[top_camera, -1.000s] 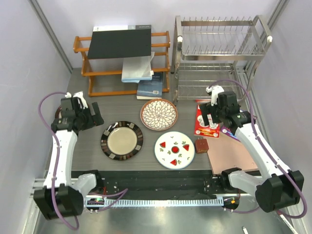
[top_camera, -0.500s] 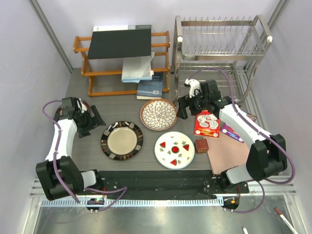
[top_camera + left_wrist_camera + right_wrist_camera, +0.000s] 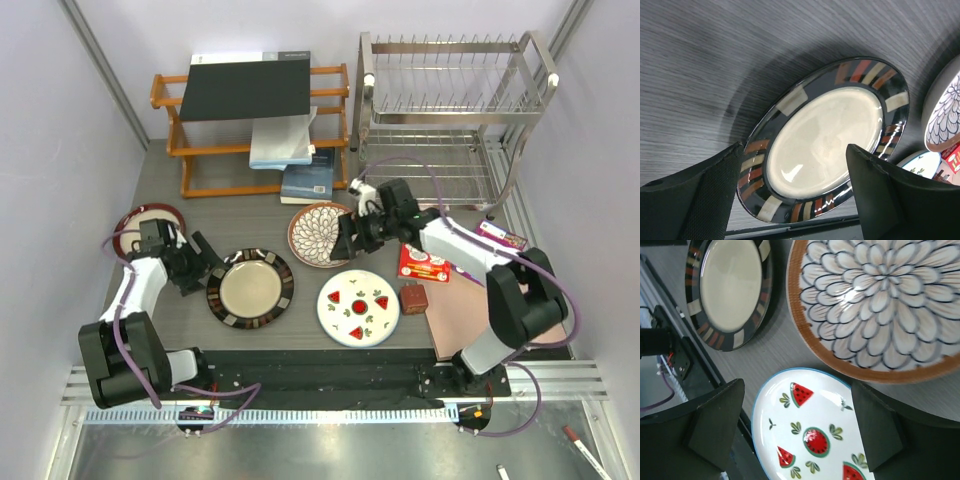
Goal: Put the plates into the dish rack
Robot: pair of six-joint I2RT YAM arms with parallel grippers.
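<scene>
All four plates lie flat on the tabletop, with the dish rack standing at the far right corner behind them. The left claw has its jaws spread wide, low at the left rim of the dark-rimmed plate, which fills the gap between its fingers in the wrist view. The right claw, also spread, hangs over the petal-pattern plate's right edge, above the watermelon plate. The maroon-rimmed plate sits far left, partly hidden by the left arm.
</scene>
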